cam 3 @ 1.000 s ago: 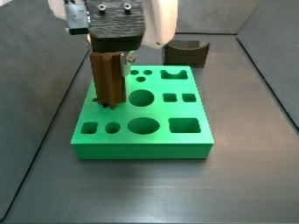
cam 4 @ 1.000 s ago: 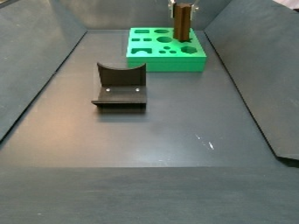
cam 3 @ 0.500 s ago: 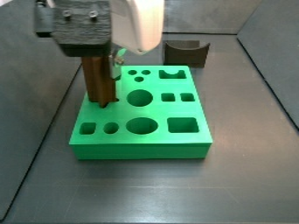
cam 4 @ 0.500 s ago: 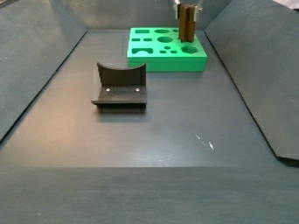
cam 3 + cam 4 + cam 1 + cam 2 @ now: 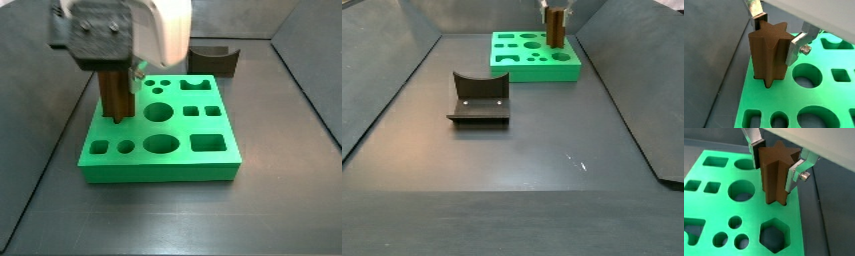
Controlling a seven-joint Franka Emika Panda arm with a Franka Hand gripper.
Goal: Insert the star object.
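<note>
The star object (image 5: 767,57) is a tall brown prism with ridged sides, held upright between the silver fingers (image 5: 796,46) of my gripper (image 5: 777,37). The gripper is shut on its upper part in both wrist views (image 5: 775,163). The star's lower end (image 5: 775,200) sits at the top face of the green block (image 5: 751,213), close to one edge; I cannot tell whether it touches. In a side view the gripper (image 5: 116,75) holds the star (image 5: 116,100) over the left side of the block (image 5: 201,168). The star (image 5: 555,28) and block (image 5: 536,72) also show far back.
The green block's top has several cut-outs: round holes (image 5: 160,111), square ones (image 5: 211,143) and a hexagon (image 5: 774,234). A dark U-shaped block (image 5: 214,58) stands behind the green block, also seen mid-floor (image 5: 478,97). Dark sloping walls (image 5: 310,90) enclose the floor.
The gripper has shifted with the star toward the left edge of the green block in a side view. The star stays upright in the gripper.
</note>
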